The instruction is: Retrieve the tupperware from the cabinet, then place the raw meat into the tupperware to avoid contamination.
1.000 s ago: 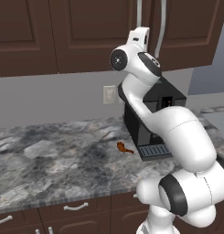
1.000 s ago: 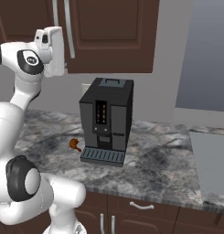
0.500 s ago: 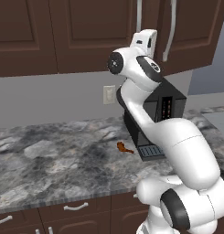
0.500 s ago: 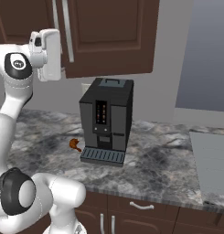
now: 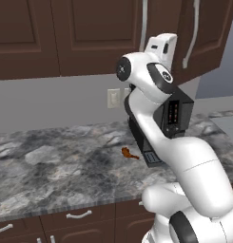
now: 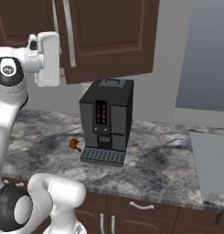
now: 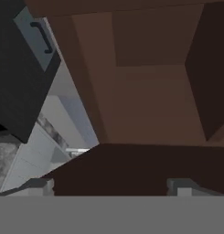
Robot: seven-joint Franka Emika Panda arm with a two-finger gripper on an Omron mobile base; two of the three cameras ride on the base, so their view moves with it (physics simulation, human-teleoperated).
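Moving back from the cabinet (image 6: pixel 109 36) with jaws spread and empty, the gripper (image 7: pixel 111 183) faces its inside and ajar door, the opening at twelve o'clock.

The left base view looks forward and down from behind the arm's left side, the right base view from behind its right. Both share the marble counter (image 5: pixel 51 166), the black coffee machine (image 6: pixel 106 119), the raw meat (image 5: pixel 129 153) and the cabinet (image 6: pixel 109 36) above. The hand view looks in from close in front of the cabinet's brown doors.
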